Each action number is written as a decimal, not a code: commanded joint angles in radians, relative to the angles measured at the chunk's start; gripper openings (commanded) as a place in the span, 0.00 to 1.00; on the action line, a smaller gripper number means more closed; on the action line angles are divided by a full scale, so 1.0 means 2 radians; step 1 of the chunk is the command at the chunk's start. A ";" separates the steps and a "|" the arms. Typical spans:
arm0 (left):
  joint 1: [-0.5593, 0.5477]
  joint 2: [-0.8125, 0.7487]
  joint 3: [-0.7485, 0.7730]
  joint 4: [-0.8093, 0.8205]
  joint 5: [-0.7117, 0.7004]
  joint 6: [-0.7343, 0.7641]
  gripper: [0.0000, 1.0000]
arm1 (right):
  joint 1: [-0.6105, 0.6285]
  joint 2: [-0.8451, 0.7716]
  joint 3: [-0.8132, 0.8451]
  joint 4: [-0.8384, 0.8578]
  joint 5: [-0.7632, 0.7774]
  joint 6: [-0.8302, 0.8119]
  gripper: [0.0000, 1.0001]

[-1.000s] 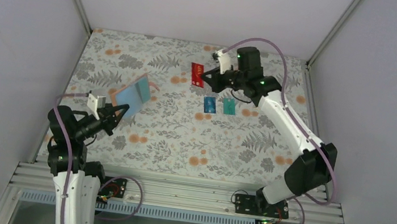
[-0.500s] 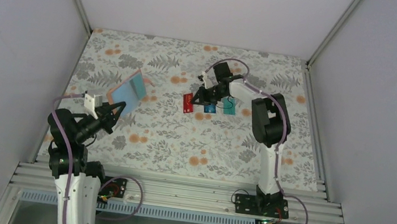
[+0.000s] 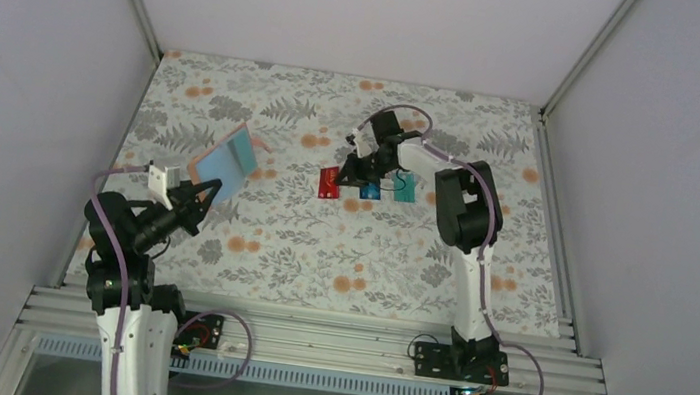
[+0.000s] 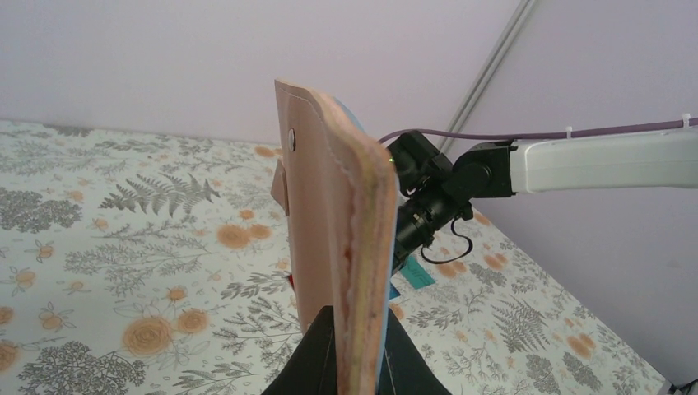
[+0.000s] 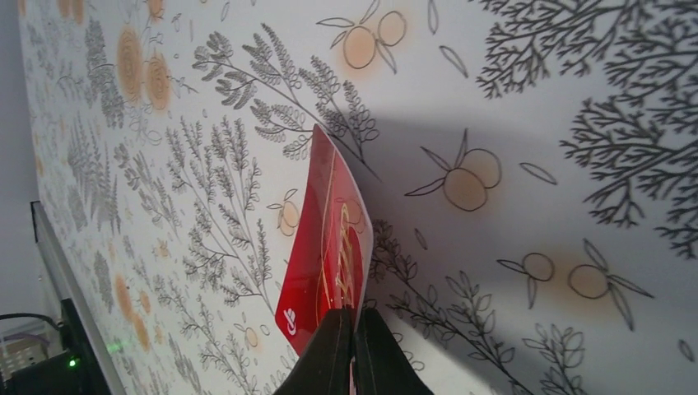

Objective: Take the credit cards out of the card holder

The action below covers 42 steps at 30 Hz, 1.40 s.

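My left gripper (image 3: 206,194) is shut on the lower edge of the card holder (image 3: 229,163) and holds it upright above the left of the table, its light blue inside facing the top camera. The left wrist view shows the card holder (image 4: 342,214) edge-on, tan outside, between the fingers of the left gripper (image 4: 355,319). My right gripper (image 3: 342,174) is shut on the red card (image 3: 330,183), low over the cloth. In the right wrist view the red card (image 5: 329,247) stands tilted out of the right gripper (image 5: 352,313). The blue card (image 3: 370,191) and the teal card (image 3: 404,188) lie flat beside it.
A floral cloth (image 3: 320,244) covers the table, with white walls on three sides and a metal rail (image 3: 308,339) along the near edge. The right arm (image 3: 465,212) reaches far over the middle. The teal card (image 4: 417,274) lies under that arm's wrist (image 4: 428,206).
My right arm has swung from the back of the table down and towards the middle, carrying the red card to just left of the blue card. The left gripper has kept the holder at the same height.
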 commanded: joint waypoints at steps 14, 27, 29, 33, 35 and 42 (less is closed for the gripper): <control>0.004 -0.007 0.001 0.023 0.025 -0.003 0.02 | 0.003 -0.038 0.023 -0.016 0.126 0.017 0.35; 0.004 0.028 0.086 0.020 0.220 0.149 0.02 | 0.057 -0.392 -0.136 0.181 -0.134 -0.121 0.63; 0.004 0.027 0.096 0.004 0.249 0.171 0.02 | 0.076 -0.405 -0.133 0.177 -0.145 -0.135 0.68; 0.005 0.027 0.119 -0.054 0.287 0.232 0.02 | 0.128 -0.413 -0.127 0.172 -0.132 -0.165 0.74; 0.005 0.029 0.131 -0.078 0.292 0.253 0.03 | 0.141 -0.411 -0.119 0.161 -0.142 -0.182 0.75; 0.006 0.034 0.143 -0.059 0.238 0.201 0.02 | 0.145 -0.419 -0.110 0.122 -0.157 -0.219 0.79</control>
